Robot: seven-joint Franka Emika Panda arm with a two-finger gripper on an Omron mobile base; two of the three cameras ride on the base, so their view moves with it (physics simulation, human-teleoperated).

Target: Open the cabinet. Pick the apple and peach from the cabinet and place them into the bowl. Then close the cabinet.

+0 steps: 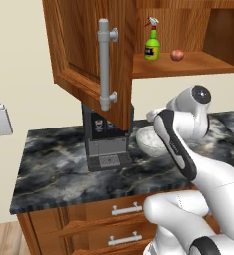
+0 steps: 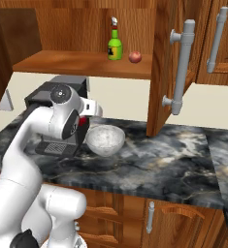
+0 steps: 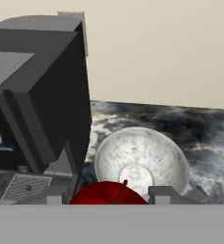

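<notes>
Cabinet (image 1: pixel 88 55) of reddish-brown wood hangs on the wall above the counter with both panelled doors swung open, each carrying a long vertical grey bar handle (image 1: pixel 104 64). On its open shelf (image 2: pixel 81 63) a green spray bottle (image 2: pixel 115 46) stands upright, and a peach (image 2: pixel 135 57) sits just to the right of it, apart from the bottle. Below runs a dark marbled counter (image 2: pixel 149 164), with wooden drawers (image 1: pixel 123 224) under its near edge.

White robot arm (image 1: pixel 188 159) rises from the near side and bends over the counter, its hand lowered between the coffee machine and the bowl. Black coffee machine (image 1: pixel 106 142) stands at the back of the counter beneath the left door. White speckled bowl (image 2: pixel 105 139) sits on the counter just to the right of the machine, upright, with nothing inside it as seen in the hand view.

Gripper (image 3: pixel 108 196) hangs above the near side of the bowl, its two grey fingertips (image 3: pixel 162 193) showing at the bottom of the hand view. Its fingers are closed around a red apple (image 3: pixel 107 194), whose stem points up between them. The apple is held in the air over the bowl's near rim, clear of the bowl's floor, with the coffee machine close on its left
</notes>
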